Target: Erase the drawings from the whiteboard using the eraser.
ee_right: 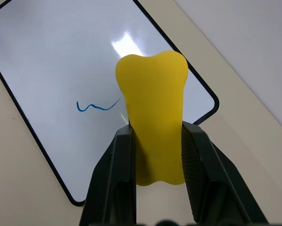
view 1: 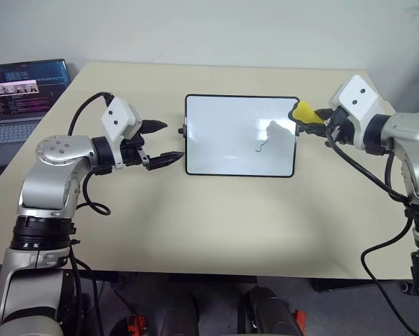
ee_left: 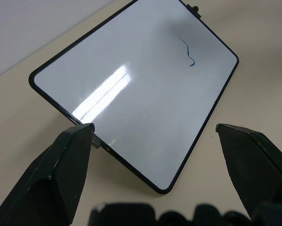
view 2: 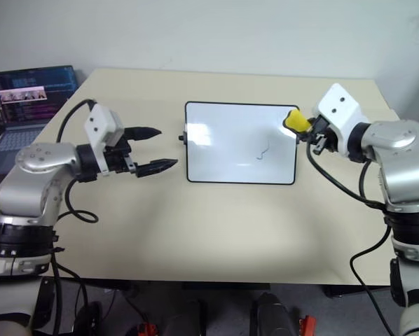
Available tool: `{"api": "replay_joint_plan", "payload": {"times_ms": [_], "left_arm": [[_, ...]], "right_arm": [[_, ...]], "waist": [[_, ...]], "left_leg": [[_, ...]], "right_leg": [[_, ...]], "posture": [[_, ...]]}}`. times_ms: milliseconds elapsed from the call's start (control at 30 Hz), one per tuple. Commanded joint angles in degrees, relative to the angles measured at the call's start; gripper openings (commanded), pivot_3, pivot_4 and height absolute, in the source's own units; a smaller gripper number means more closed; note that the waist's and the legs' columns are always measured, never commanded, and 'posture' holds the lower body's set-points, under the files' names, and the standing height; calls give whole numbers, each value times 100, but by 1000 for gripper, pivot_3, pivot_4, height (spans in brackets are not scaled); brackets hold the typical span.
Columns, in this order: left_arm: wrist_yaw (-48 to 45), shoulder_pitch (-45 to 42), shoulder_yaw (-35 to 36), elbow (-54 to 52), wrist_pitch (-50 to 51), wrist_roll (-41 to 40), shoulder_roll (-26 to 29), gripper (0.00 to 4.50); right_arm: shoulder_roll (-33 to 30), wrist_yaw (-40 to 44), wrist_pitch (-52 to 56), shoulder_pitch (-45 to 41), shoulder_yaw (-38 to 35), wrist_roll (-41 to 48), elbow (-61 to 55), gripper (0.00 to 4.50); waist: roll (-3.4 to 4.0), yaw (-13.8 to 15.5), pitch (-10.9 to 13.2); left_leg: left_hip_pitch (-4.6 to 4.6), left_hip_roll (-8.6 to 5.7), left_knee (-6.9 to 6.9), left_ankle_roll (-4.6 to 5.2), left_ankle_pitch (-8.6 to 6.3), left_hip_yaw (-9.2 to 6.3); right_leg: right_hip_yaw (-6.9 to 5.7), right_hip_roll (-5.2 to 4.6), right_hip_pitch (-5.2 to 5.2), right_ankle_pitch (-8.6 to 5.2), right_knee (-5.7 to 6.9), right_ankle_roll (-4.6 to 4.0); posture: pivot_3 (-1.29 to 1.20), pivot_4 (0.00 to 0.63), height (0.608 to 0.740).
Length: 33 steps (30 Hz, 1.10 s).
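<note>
The whiteboard (view 1: 223, 126) lies flat at the middle of the beige table, black-framed and glossy. One thin blue squiggle (view 1: 263, 145) of the drawings shows on its right half, also seen as the squiggle (ee_right: 97, 106) in the right wrist view. My right gripper (view 1: 314, 119) hovers over the board's far right corner, shut on the yellow eraser (view 1: 304, 110); the eraser (ee_right: 153, 122) sits pinched between both fingers. My left gripper (view 1: 166, 142) stands open just left of the board's left edge, level with the small side knob (view 1: 182, 130), holding nothing.
An open laptop (view 1: 20, 98) sits at the table's far left corner. The table (view 1: 216, 224) stretches bare in front of the board. A cable hangs from each arm.
</note>
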Motion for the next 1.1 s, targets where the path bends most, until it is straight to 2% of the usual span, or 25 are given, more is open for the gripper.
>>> {"api": "replay_joint_plan", "payload": {"times_ms": [33, 267, 700, 1100], "left_arm": [[-36, -145, 68, -87, -80, -32, 30, 4500], [-29, -187, 13, -25, -117, -2, -23, 4500], [-83, -194, -275, -185, -20, -48, -411, 4500], [-101, -215, -256, -206, 23, -64, -396, 4500]], "right_arm": [[-144, -40, -19, -77, -67, 50, -199, 969], [18, -159, 71, -161, 54, 123, -259, 969], [1135, -1647, -79, -363, 1042, -939, 823, 969], [1679, -2098, 225, -794, 1479, -1583, 1635, 969]], "waist": [[0, 0, 0], [0, -1, 0], [0, -13, 0], [0, -18, 0]], "left_leg": [[0, 0, 0, 0, 0, 0], [0, 0, 2, 0, 0, 0], [-1, 0, 12, 0, 0, -1], [-2, 0, 13, 0, 0, -3]], "right_leg": [[0, 0, 0, 0, 0, 0], [0, 0, 0, 0, 2, 0], [0, 1, 1, 1, 8, -1], [-2, 1, 1, 1, 12, -1]], "posture": [[0, 150, 740], [0, 150, 740], [0, 150, 740], [0, 150, 740]]}}
